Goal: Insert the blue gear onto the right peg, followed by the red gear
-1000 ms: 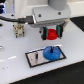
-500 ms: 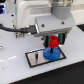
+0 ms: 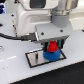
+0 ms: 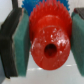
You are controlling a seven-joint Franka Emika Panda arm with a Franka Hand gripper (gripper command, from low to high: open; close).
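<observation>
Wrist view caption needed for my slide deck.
Gripper shut on the red gear, blue gear just beyond.

Red gear over blue gear, on a pale plate with a black rim

The red gear (image 4: 48,42) is a bright, glossy red all over, with a dark hole at its hub; the blue gear (image 3: 54,55) under it is a vivid, plain blue. The plate (image 3: 35,58) is pale grey-white inside a thin black border, and the bench (image 3: 12,70) is white. The gripper (image 3: 51,44) has a white body above a grey block, and in the wrist view its pads (image 4: 21,42) are teal-green set on black fingers.
</observation>
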